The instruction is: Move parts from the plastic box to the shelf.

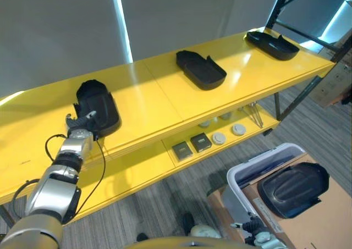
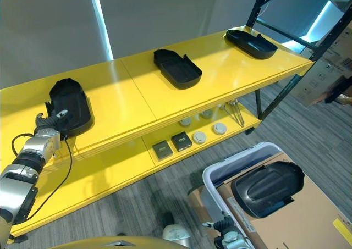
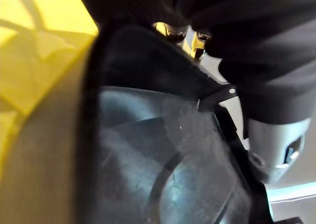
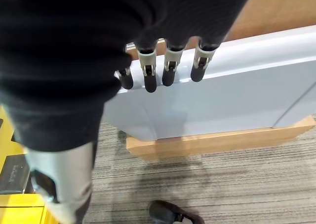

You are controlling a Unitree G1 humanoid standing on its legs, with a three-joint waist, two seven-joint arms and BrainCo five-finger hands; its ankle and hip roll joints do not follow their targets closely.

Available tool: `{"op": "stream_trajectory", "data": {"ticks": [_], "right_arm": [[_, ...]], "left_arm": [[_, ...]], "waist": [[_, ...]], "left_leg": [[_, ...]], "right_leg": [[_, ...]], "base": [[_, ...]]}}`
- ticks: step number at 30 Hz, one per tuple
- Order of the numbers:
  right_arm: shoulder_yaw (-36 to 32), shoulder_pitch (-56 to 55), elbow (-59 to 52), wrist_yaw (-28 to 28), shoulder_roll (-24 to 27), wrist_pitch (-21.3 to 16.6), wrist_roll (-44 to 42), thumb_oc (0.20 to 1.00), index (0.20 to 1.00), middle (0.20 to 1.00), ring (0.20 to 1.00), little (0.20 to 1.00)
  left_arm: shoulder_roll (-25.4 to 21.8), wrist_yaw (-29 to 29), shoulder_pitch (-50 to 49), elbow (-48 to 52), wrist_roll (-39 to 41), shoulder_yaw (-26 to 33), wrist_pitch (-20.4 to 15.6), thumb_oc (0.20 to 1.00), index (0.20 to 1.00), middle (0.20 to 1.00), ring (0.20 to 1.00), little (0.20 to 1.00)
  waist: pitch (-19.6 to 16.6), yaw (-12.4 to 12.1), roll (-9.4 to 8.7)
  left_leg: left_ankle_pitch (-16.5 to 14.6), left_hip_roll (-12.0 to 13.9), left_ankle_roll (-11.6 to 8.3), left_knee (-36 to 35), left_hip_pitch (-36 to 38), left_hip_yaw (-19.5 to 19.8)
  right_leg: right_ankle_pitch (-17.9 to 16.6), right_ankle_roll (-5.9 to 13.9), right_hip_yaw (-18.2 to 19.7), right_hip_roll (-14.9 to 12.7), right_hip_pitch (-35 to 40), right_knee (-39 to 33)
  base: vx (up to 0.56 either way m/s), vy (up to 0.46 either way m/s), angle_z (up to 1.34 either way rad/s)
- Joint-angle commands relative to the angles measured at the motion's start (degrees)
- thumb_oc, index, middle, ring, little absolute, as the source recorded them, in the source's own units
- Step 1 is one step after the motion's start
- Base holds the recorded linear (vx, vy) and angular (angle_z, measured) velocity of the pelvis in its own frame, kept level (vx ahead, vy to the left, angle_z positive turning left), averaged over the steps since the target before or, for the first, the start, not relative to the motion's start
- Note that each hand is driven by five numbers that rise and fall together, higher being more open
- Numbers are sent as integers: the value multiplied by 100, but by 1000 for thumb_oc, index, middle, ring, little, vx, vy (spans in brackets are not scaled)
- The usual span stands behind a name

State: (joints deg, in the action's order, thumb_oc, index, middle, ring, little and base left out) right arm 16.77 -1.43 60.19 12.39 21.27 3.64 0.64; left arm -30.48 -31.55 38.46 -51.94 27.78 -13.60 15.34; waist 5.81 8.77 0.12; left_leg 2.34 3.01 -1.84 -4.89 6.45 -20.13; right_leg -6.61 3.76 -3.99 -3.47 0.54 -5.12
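Yellow shelf [image 1: 165, 103] boards run across the left eye view, the upper one carrying three black parts well apart: a left part [image 1: 98, 107] close to the front edge, a middle part [image 1: 201, 69], and a far part [image 1: 272, 44] near the right end. Wide bare board lies between them. The left robot hand [image 1: 81, 122] sits at the left part's near end; whether it grips I cannot tell. Below right, another black part [image 1: 293, 188] lies in the plastic box [image 1: 242, 175], standing on cardboard [image 1: 308, 122].

Seen from the left wrist, the left part [image 3: 163, 164] rises beside the yellow board.

From the right wrist, the right robot hand [image 4: 168, 70] hangs with relaxed, uncurled fingers over the box's pale wall [image 4: 222, 95], holding nothing.
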Motion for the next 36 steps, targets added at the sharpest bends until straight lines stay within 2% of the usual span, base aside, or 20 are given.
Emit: {"op": "stream_trajectory", "data": {"ticks": [1, 5, 10, 17, 18, 19, 20, 21, 26, 27, 28, 30, 32, 36], "right_arm": [[263, -374, 632, -331, -89, 115, 79, 1000, 1000, 1000, 1000, 1000], [120, -461, 592, -290, -134, 122, 59, 1000, 1000, 1000, 1000, 1000], [-18, -544, 500, -250, -185, 141, 50, 1000, 1000, 1000, 1000, 1000], [-11, -547, 498, -250, -180, 142, 49, 1000, 1000, 1000, 1000, 1000], [-119, -594, 424, -206, -231, 184, 33, 1000, 1000, 1000, 1000, 1000], [-250, -654, 263, -164, -266, 286, 23, 1000, 1000, 1000, 1000, 1000], [-246, -655, 263, -164, -264, 287, 23, 1000, 1000, 1000, 1000, 1000], [-381, -697, 181, -188, -272, 315, 44, 1000, 1000, 1000, 1000, 1000], [-384, -705, 164, -192, -267, 328, 52, 1000, 1000, 1000, 1000, 1000], [-313, -698, 126, -206, -297, 406, 107, 1000, 1000, 1000, 1000, 1000], [-228, -648, 248, -178, -295, 373, -15, 1000, 1000, 1000, 1000, 1000], [-228, -638, 277, -174, -298, 359, -27, 1000, 1000, 1000, 1000, 1000], [-224, -635, 326, -145, -325, 342, -57, 1000, 1000, 1000, 1000, 1000], [-247, -654, 389, -88, -367, 298, -68, 1000, 1000, 1000, 1000, 1000]], "left_arm": [[-508, -16, 527, 196, -459, 118, -532, 1000, 1000, 1000, 1000, 1000], [-955, -87, 174, 1329, -647, 289, -629, 1000, 1000, 1000, 1000, 1000], [-1199, 13, -596, 2585, -837, 768, -603, 1000, 1000, 1000, 1000, 1000], [-1198, 13, -615, 2600, -841, 781, -596, 1000, 1000, 1000, 1000, 1000], [-1223, 206, -1223, 3337, -1025, 1066, -833, 1000, 1000, 1000, 1000, 1000], [-1096, 1101, -1943, 4575, -965, 1341, -1050, 1000, 1000, 1000, 1000, 1000], [-1095, 1102, -1951, 4581, -966, 1347, -1047, 1000, 1000, 1000, 1000, 1000], [-799, 1613, -2473, 5295, -852, 1419, -1180, 1000, 1000, 1000, 1000, 1000], [-761, 1673, -2545, 5362, -880, 1436, -1205, 1000, 1000, 1000, 1000, 1000], [-297, 1978, -2968, 5403, -580, 1172, -1666, 200, 200, 200, 200, 200], [-99, 1845, -2957, 5473, -507, 973, -1998, 200, 200, 200, 200, 200], [-78, 1805, -2949, 5486, -471, 962, -2016, 200, 200, 200, 200, 200], [-7, 1668, -2963, 5547, -427, 961, -2190, 200, 200, 200, 200, 200], [43, 1820, -3036, 5822, -427, 1014, -2389, 200, 200, 200, 200, 200]], "waist": [[-94, -24, 225], [-112, -251, 243], [-88, -490, 229], [-91, -481, 232], [-66, -623, 213], [-67, -772, 193], [-74, -768, 194], [-41, -866, 184], [-64, -866, 186], [-44, -889, 152], [-50, -899, 145], [-48, -899, 146], [-36, -902, 145], [-15, -914, 136]], "left_leg": [[-175, 486, -202, 0, -93, 443], [-193, 463, -193, -11, -80, 549], [-214, 442, -185, 2, -99, 684], [-214, 442, -184, 2, -100, 686], [-246, 432, -175, 7, -72, 754], [-248, 423, -167, 5, -102, 835], [-247, 423, -167, 5, -108, 836], [-266, 422, -179, 7, -98, 876], [-251, 422, -180, -1, -119, 872], [-247, 442, -191, 3, -106, 828], [-218, 448, -188, 3, -138, 814], [-217, 446, -187, 2, -139, 816], [-213, 445, -187, 1, -141, 821], [-211, 451, -194, 26, -161, 821]], "right_leg": [[508, 433, -151, -240, 188, 12], [513, 445, -256, -265, 241, 12], [528, 444, -362, -297, 293, 12], [529, 445, -365, -297, 294, 12], [545, 451, -430, -316, 357, 12], [538, 450, -503, -340, 369, 12], [537, 450, -504, -340, 363, 12], [544, 453, -564, -350, 398, 12], [533, 452, -564, -349, 372, 12], [521, 432, -575, -345, 381, 12], [489, 415, -566, -348, 341, 12], [487, 416, -566, -347, 337, 12], [476, 418, -564, -348, 330, 12], [467, 413, -570, -348, 324, 12]], "base": [[8, 41, 3], [-4, 16, 6], [-20, 20, 12], [-1, 1, 8], [-22, 31, -1], [-22, 31, -14], [-31, 26, -18], [0, 0, 0], [-4, 4, 22], [-7, -1, -4], [-8, -1, -7], [-4, -4, -3], [-4, -5, -2], [-1, -4, -1]]}}
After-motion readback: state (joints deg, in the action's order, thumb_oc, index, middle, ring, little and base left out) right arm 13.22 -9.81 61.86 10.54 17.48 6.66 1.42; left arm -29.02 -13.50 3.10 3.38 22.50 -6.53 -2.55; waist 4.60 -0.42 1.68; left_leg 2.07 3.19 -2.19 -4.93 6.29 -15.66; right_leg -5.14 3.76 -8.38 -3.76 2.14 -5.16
